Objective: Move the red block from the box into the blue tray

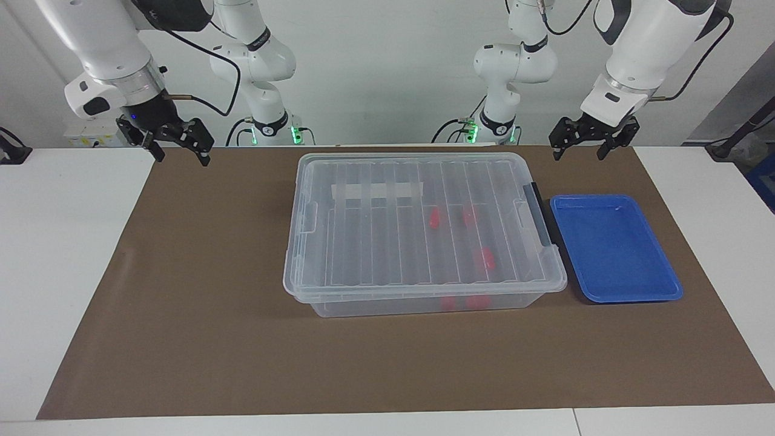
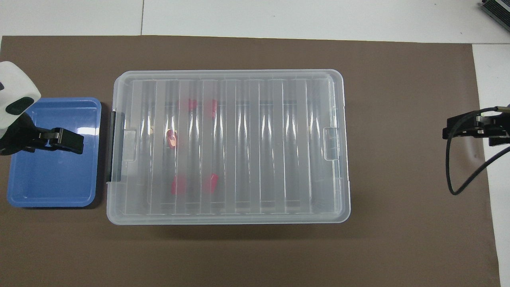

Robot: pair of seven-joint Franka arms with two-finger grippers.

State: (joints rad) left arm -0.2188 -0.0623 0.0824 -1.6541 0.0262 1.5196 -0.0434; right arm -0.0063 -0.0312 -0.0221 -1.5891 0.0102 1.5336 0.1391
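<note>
The left gripper (image 1: 582,145) hangs in the air with its fingers spread and nothing between them, up over the blue tray. The right gripper (image 1: 180,148) is likewise open and empty, raised over the brown mat (image 1: 181,303) at the right arm's end of the table. Both arms wait. The box (image 1: 424,233) sits mid-mat, its ribbed lid (image 2: 239,119) closed, the black latch (image 1: 540,212) facing the tray just beside it. Red blocks (image 2: 172,139) show blurrily through the lid, inside the box's half toward the tray.
</note>
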